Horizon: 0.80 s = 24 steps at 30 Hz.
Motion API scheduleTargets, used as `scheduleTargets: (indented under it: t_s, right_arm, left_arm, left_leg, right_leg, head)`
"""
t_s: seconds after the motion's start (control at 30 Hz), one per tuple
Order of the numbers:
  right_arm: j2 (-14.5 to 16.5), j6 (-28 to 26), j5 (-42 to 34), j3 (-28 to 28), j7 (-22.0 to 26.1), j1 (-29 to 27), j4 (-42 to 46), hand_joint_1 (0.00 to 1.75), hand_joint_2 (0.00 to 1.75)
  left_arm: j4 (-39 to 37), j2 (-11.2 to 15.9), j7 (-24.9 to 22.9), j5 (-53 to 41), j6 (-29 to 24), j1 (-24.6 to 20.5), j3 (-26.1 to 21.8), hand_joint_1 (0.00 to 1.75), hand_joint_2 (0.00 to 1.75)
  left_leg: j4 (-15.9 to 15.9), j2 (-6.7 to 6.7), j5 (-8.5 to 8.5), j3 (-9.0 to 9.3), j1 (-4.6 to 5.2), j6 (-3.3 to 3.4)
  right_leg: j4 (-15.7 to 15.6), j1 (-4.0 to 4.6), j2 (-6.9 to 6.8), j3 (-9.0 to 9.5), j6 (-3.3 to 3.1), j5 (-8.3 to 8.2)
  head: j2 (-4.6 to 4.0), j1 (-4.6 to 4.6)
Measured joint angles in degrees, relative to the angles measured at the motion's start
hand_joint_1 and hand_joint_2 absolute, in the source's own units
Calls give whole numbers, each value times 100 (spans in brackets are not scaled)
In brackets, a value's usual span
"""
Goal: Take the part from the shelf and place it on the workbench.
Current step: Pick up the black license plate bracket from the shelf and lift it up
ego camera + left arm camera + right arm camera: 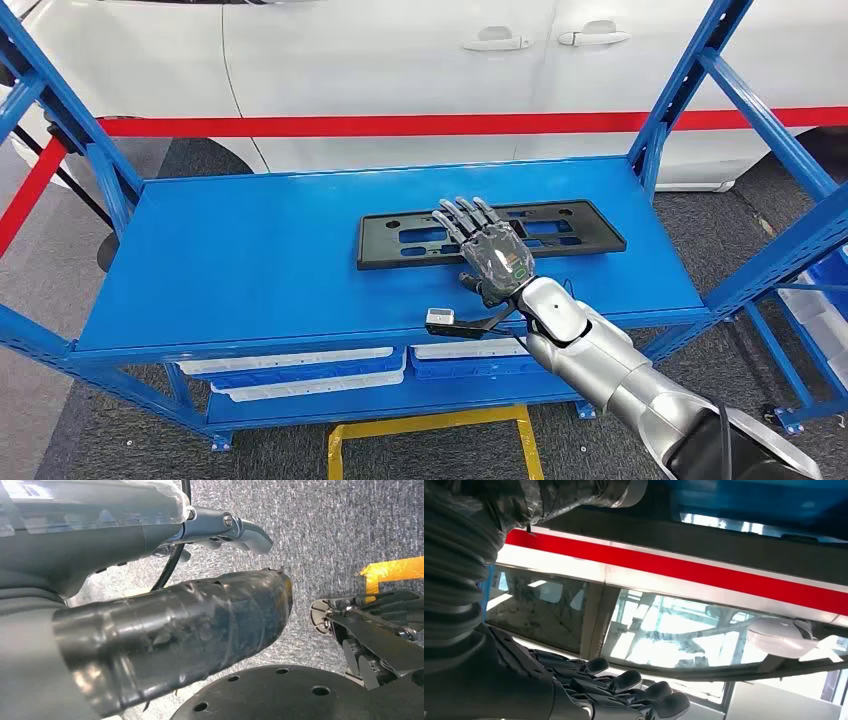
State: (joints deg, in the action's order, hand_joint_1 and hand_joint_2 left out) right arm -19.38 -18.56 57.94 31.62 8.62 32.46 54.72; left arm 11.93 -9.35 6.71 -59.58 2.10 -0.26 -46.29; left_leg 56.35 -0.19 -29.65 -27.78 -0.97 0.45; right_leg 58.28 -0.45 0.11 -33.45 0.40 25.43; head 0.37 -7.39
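Above the shelf [250,260], I see my right hand [490,250] in the air over the part [400,240], fingers spread, grasping nothing; left hand [165,625]: cannot tell.

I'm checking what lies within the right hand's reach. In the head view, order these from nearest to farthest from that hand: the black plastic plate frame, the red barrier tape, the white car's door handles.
1. The black rectangular plastic plate frame, on the blue shelf directly under the right hand.
2. The red barrier tape, stretched behind the shelf.
3. The white car's door handles, beyond the tape.

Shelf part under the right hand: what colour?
Black, clearest in the head view: the part lies on the blue shelf.
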Motion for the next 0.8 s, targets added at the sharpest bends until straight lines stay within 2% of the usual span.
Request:
scheduleTargets:
  t_s: [0.13, 0.33, 0.5, 0.53, 0.63, 0.67, 0.8]
  right_arm:
    - [143, -124, 208, 28, -245, 162, -366, 0, 175]
    - [484, -235, 392, 47, -504, 616, -1580, 0, 175]
    - [581, -164, 581, 49, -843, 794, -2282, 0, 175]
    - [584, -120, 657, 49, -981, 837, -2412, 37, 175]
    - [578, 30, 815, 48, -1330, 962, -2780, 168, 175]
    - [575, 60, 818, 43, -1364, 984, -2874, 175, 175]
    - [568, 88, 741, -23, -1282, 1001, -3087, 175, 175]
  left_arm:
    - [0, 0, -2, -8, 0, -9, 0, 0, 0]
    - [-1, 0, -7, -42, 0, -34, 0, 0, 0]
    - [-2, 0, -7, -56, -8, -44, 0, 0, 0]
    - [-2, 0, -8, -59, -13, -48, 0, 0, 0]
    - [-2, 0, -20, -57, -27, -59, 0, 0, 0]
    - [-2, 0, -28, -53, -31, -60, 0, 0, 0]
    - [-2, 0, -52, -39, -37, -63, 0, 0, 0]
  left_leg:
    - [0, 2, 0, 1, 0, 0]
    - [1, 0, 1, 7, 0, 0]
    - [2, -1, 1, 11, 0, -1]
    - [2, -1, 1, 13, 1, -1]
    - [2, 0, 0, 18, 1, 0]
    - [2, 0, 0, 21, 1, 0]
    - [2, 1, -2, 31, 2, 1]
  right_leg:
    - [0, 0, 3, 0, 0, 0]
    - [0, 0, -1, 1, 0, 0]
    - [0, 0, 0, -1, 0, 0]
    - [-1, 0, 1, 0, 0, 0]
    - [-4, 1, 4, 6, 2, 1]
    - [-5, 1, 4, 10, 2, 2]
    - [-7, 0, 6, 23, 3, 2]
  head:
    - [0, 0]
    - [0, -1]
    - [0, 0]
    - [0, 0]
    - [0, -1]
    - [0, -1]
    - [0, -1]
